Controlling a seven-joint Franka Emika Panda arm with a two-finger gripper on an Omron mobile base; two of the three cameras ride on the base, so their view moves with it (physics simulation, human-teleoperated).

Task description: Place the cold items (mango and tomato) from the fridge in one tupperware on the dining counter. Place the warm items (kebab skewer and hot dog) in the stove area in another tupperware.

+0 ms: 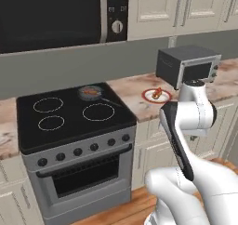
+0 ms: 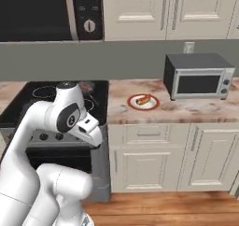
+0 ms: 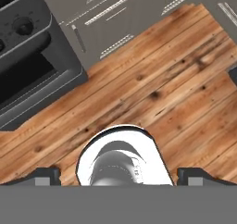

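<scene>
**Parked at the stove, pincer empty, warm items not yet picked**

My pincer [image 3: 118, 174] hangs folded low, pointing down at the wood floor [image 3: 152, 84], tips spread wide, nothing between them. Probably a tucked travel pose, so the arm doesn't hit the cabinets.

The hot dog [image 2: 144, 99] sits on a red-rimmed plate [image 1: 149, 98] on the marbled worktop [image 2: 186, 109], right of the stove [image 1: 74, 115] and left of the toaster oven [image 2: 198, 75]. It's near the front edge, so easy reach from here.

A small pan [image 1: 90, 93] sits on the far right burner with something reddish in it, maybe the kebab skewer; too small to tell.

I see no tupperware from this spot. Next, I judge: raise the arm and go for the hot dog.
</scene>
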